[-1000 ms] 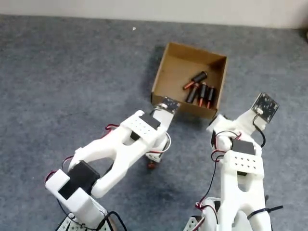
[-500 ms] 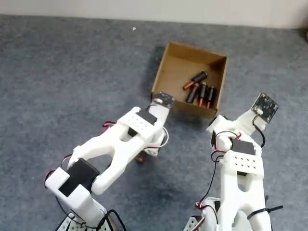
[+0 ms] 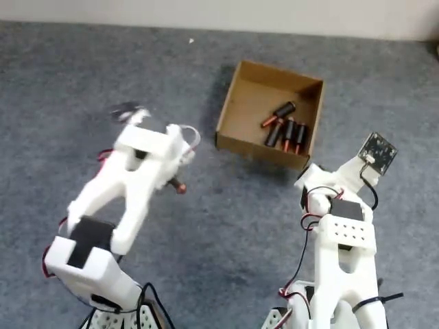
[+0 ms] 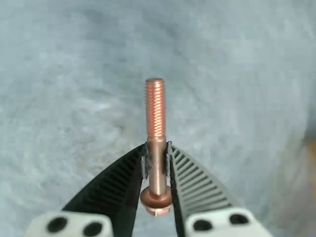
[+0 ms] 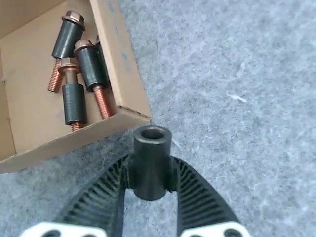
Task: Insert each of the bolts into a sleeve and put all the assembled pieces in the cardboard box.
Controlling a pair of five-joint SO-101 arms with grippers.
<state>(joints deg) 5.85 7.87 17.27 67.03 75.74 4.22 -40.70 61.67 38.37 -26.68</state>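
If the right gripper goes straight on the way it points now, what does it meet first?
Probably the near wall of the cardboard box, close to its corner. The sleeve held in the right gripper would touch first. Height is unclear.

- No text, number, label or sign can be read anywhere.
- The cardboard box (image 5: 121, 74) has a few faint bluish marks along the top edge of its wall in the right wrist view. They are too blurred to make out as letters or digits.
- The small dark board (image 3: 378, 152) on the right arm's wrist in the high view shows pale specks, none of them legible.
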